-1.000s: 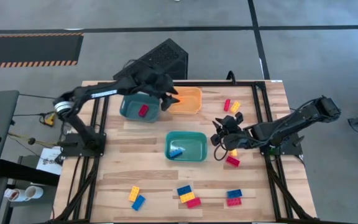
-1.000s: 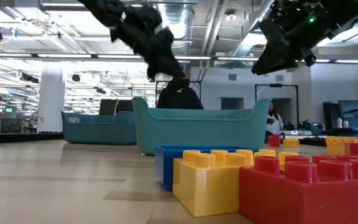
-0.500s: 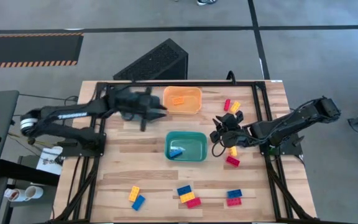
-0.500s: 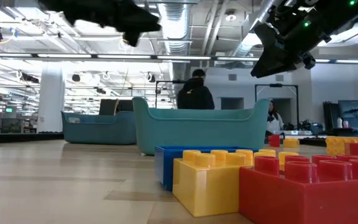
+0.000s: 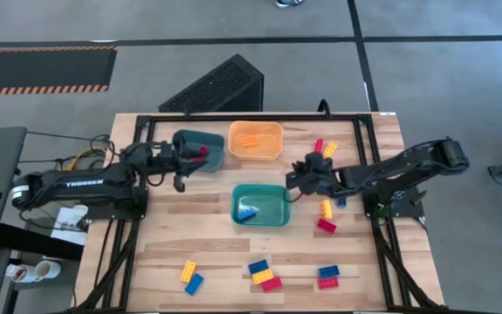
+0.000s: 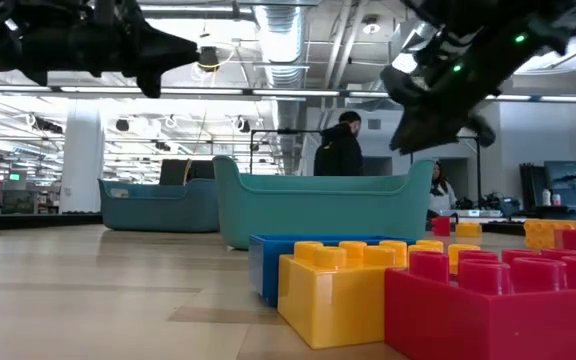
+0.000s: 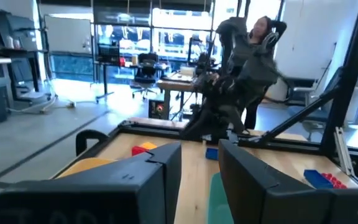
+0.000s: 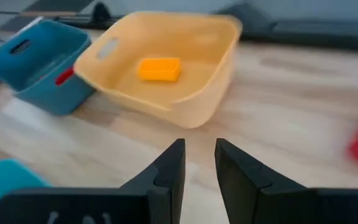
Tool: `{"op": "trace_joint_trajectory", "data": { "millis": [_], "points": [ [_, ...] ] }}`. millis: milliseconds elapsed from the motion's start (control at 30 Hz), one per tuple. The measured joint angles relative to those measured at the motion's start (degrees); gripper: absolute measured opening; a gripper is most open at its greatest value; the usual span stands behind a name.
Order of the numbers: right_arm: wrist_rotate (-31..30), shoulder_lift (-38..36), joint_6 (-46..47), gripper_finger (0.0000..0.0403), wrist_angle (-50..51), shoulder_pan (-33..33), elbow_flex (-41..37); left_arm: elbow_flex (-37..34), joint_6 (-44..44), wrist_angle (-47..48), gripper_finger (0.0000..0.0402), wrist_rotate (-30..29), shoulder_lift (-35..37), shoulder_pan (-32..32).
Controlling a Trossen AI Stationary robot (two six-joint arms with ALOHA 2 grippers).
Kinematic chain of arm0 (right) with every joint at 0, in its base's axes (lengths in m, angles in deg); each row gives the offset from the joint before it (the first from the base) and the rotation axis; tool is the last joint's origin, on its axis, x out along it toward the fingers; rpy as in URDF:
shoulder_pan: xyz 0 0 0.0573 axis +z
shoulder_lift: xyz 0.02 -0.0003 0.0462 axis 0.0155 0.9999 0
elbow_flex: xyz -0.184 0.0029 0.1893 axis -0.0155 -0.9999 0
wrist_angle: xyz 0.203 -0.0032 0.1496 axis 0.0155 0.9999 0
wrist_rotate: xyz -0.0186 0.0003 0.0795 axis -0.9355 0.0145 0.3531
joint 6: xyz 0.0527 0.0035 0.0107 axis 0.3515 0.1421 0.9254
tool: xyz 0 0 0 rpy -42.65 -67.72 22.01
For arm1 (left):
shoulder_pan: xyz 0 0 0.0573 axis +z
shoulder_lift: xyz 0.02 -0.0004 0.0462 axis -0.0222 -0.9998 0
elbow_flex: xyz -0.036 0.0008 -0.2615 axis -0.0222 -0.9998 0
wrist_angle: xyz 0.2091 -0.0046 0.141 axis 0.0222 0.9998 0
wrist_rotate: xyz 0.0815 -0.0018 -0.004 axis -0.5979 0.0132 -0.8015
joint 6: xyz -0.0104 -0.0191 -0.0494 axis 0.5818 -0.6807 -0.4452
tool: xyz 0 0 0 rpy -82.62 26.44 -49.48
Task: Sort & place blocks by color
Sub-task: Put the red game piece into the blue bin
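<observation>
A: Which step is this?
B: Between picks, I'd say. The right gripper (image 5: 300, 172) hovers slightly parted and empty; loose blocks (image 5: 327, 209) lie on the worktop (image 5: 207, 240) just behind it.
A: Next?
B: Probably move left, over the green tray. The left gripper (image 5: 179, 162), also parted and empty, waits beside the dark teal tray (image 5: 200, 150).

White lettering reading "TROSSEN" is showing along the forearm of the left arm (image 5: 77, 183) in the high view. No other writing is coming through legibly anywhere: the green glowing sign (image 6: 13, 177) far back in the room in the low view is showing marks too small to read, and the bricks and trays are carrying no readable print.
</observation>
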Motion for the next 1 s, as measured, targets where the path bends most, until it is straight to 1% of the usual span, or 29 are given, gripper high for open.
{"op": "trace_joint_trajectory", "data": {
  "millis": [100,233,333,467,600,700,800,900,1000],
  "points": [
    [4.8,2.7,-0.4,0.0111,-6.1,-1.6,0.0,-0.4,-0.4,0.2,0.0091,-0.1,2.0,0.0],
    [7.8,6.6,-1.3,0.0111,-11.9,-2.4,-0.1,-0.4,-1.8,0.2,0.0091,1.1,3.4,0.0],
    [7.9,8.9,0.8,0.0111,-17.0,-2.0,0.1,-0.4,-3.5,0.2,0.0091,1.9,4.8,0.0],
    [7.9,10.5,0.9,0.0111,-23.6,-0.6,0.1,-0.4,-6.0,0.4,0.0091,1.9,6.4,0.0],
    [7.8,10.7,0.7,0.0111,-25.9,1.3,0.0,-0.4,-6.4,0.2,0.0091,2.2,6.9,0.0],
    [5.8,10.7,1.1,0.0111,-25.9,3.8,0.1,-0.4,-6.5,0.2,0.0091,2.2,6.9,0.0],
    [0.3,10.7,1.0,0.0111,-26.1,7.6,2.4,-0.4,-7.8,-0.3,0.0091,2.2,6.9,0.0],
    [-4.0,10.7,-4.1,0.0111,-26.3,11.4,6.6,-0.4,-8.9,-1.5,0.0091,2.7,7.0,0.0],
    [-5.9,10.7,-11.1,0.0111,-25.3,14.7,11.1,-0.4,-9.0,-1.4,0.0091,3.2,7.0,0.0]
  ]
}}
